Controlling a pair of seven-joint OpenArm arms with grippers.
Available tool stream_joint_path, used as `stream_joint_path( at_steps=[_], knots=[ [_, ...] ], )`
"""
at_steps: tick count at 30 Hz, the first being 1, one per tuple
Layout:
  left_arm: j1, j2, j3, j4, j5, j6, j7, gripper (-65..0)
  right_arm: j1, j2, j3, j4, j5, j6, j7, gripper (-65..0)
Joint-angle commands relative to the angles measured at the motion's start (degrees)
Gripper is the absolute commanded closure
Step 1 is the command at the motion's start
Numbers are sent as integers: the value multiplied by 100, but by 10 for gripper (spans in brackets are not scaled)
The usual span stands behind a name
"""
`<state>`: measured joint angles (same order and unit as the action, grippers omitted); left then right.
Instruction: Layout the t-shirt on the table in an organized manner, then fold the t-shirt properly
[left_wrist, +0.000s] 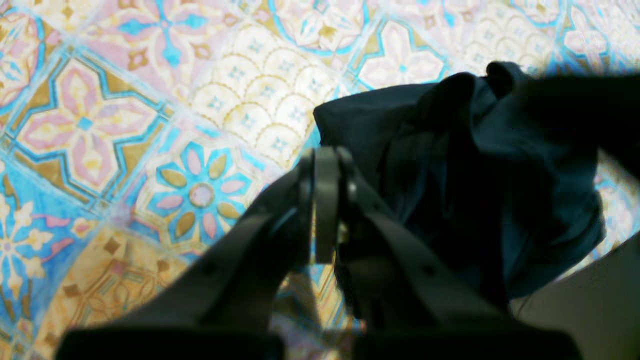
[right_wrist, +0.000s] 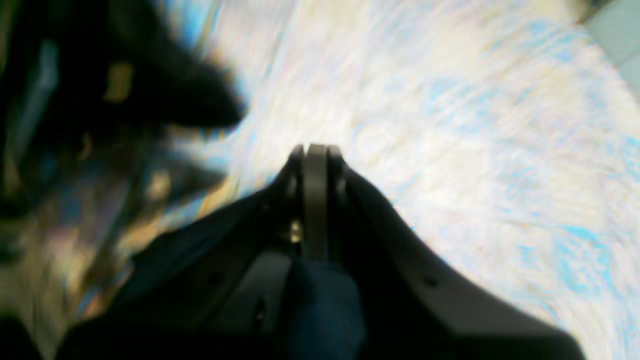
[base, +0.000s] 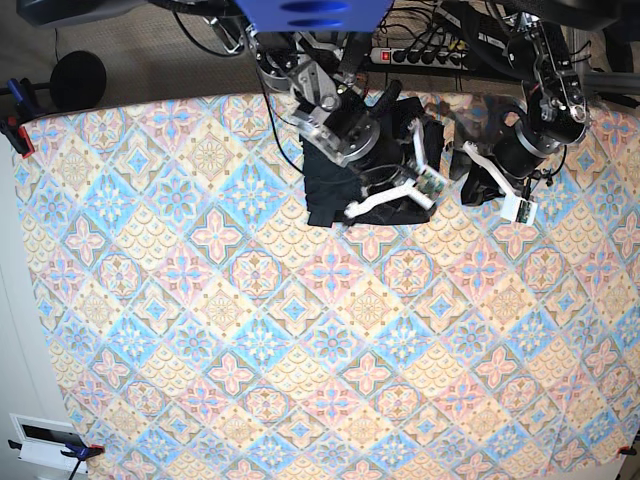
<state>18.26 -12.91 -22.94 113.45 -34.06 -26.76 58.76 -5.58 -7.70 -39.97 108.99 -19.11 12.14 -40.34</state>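
Lying bunched near the far edge of the table (base: 250, 330), the t-shirt (base: 340, 190) is a dark crumpled mass just under the robot's base, with one piece trailing toward the left arm's side.

Right gripper (base: 352, 210) first: it sits at the near edge of the t-shirt, white fingers drawn together. In the right wrist view the right gripper (right_wrist: 316, 150) shows its fingers pressed tight, and dark blue-black cloth sits bunched below them, and it looks empty above the t-shirt, though that view is badly blurred.

Over to the left gripper (base: 520, 208): it is beside the t-shirt's trailing piece, above the patterned cloth. The left wrist view is sharper, and there the left gripper (left_wrist: 326, 155) has its fingers closed flat against each other, with the t-shirt (left_wrist: 475, 190) heaped just beside and behind them. Whether any fabric is pinched in those fingers, I cannot tell.

Patterned tiles of the table (left_wrist: 100, 140) lie bare on the other side of the t-shirt.
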Motion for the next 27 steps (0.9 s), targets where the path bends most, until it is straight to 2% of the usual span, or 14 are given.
stream_joint_path(
  at_steps=[1,3,7,10,12,14,16,22,24,27],
  knots=[
    [-81,3,-31,123,-299,-27,-307,-4,79,-16,238,279,-89,-295,108,0],
    [-134,3,-154,132,-703,-18,-518,0,79,-16,555,508,-89,-542,108,0],
    [-468,47,-471,132,-1451,-18,-553,0,71,54,1223,534,-89,-542,3,0],
    [-802,47,-453,132,-2145,26,-536,0,71,511,1522,560,-89,-542,-296,0],
    [-1118,47,-269,123,-2277,87,-298,0,-88,801,1583,560,-80,-542,-551,0],
    [-1514,47,57,106,-2101,298,203,0,-492,1021,1601,560,-80,-542,-753,0],
    [-1769,82,417,97,-1820,448,475,0,-861,1170,1601,560,-80,-542,-938,0],
    [-2147,469,1938,-158,-484,509,704,0,-1626,1619,1601,560,-80,-533,-1140,0],
    [-2340,601,2316,-589,-352,509,977,0,-1749,1751,1601,560,-80,-533,-1140,0],
    [-2622,864,2588,-1362,-352,509,1311,0,-1837,1768,1601,569,-80,-533,-1140,0]
  ],
)
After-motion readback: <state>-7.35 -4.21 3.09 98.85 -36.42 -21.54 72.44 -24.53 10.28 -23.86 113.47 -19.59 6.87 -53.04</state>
